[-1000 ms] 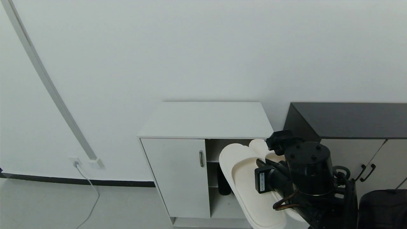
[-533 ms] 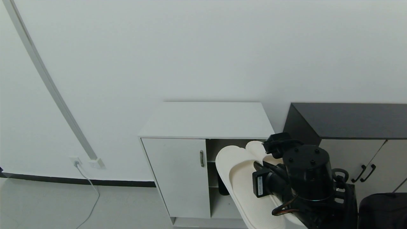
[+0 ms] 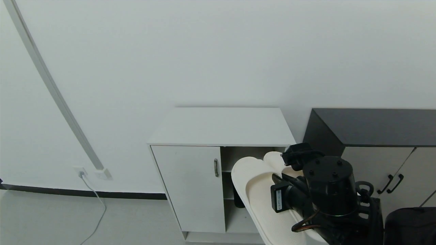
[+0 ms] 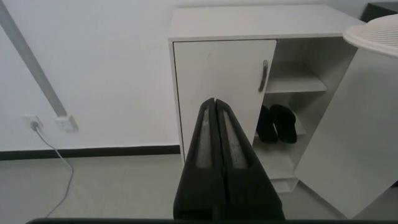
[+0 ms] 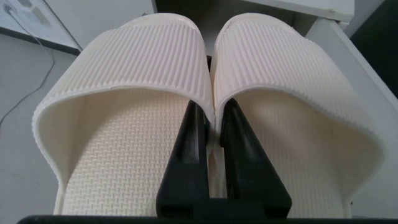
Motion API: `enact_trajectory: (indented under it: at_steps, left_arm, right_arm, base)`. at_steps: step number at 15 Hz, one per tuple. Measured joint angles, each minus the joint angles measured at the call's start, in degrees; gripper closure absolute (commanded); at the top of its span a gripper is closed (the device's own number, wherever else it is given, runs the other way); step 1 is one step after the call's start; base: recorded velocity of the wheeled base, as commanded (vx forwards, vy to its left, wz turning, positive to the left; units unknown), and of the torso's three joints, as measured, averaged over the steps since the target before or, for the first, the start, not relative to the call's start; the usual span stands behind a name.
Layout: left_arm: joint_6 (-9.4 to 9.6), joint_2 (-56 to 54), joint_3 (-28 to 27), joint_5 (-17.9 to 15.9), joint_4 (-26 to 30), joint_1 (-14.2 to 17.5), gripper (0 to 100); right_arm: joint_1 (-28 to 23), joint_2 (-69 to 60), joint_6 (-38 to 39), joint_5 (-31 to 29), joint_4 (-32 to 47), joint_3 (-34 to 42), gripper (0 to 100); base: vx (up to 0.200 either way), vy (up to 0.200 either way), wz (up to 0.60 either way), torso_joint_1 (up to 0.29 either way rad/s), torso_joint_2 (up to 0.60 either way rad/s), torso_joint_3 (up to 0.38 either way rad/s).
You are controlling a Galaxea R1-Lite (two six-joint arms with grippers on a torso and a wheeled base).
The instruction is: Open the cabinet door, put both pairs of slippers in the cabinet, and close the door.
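In the same place as a second ago, the right gripper [image 5: 211, 121] holds the cream slippers [image 5: 137, 74], its jaws pinched nearly closed on the pair's touching inner walls. Just beyond the toes stands the cabinet [image 3: 221, 126], its right door [image 4: 339, 143] swung open. The left gripper [image 4: 215, 137] has its jaws pressed together and empty. Ahead of it, black slippers [image 4: 278, 123] sit on a shelf inside.

Left fingers [image 4: 205, 143] together, right fingers [image 5: 193, 146] tight on slippers [image 5: 124, 68].

cabinet shelf [image 4: 302, 129] | carries black slippers [image 4: 278, 123], side by side
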Motion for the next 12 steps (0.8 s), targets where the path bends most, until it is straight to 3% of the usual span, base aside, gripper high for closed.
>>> enact_trajectory:
  at_steps: [12]
  left_arm:
    - [0.00, 0.02, 0.00, 0.00, 0.00, 0.00, 100]
  right_arm:
    - [0.00, 0.09, -0.09, 0.07, 0.02, 0.48, 100]
  base:
    - [0.000, 0.000, 0.00, -0.186, 0.43, 0.238]
